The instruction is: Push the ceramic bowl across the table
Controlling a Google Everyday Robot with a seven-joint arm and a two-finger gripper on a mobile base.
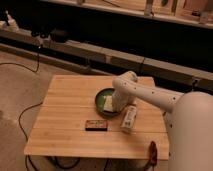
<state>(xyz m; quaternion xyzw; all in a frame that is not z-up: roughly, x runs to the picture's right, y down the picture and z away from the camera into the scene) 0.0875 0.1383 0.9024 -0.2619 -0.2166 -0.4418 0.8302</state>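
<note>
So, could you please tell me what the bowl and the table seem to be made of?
The ceramic bowl, with the gripper at its right side, looks like glazed ceramic: glossy green with a darker rim. The table looks like light wood, perhaps bamboo: plank seams cross its matte top.

Dim warm light, speckled grey floor [20,80], black cable [20,117] trailing left, long low ledge [100,54] against dark wall, end effector [116,102] low over bench [65,95] centre

Looks like a lab/workshop: bare concrete floor [20,85], loose black cables [27,107], long dark bench [125,30] across top of frame; gripper [116,106] mid-frame over small wooden table [65,135]
</note>
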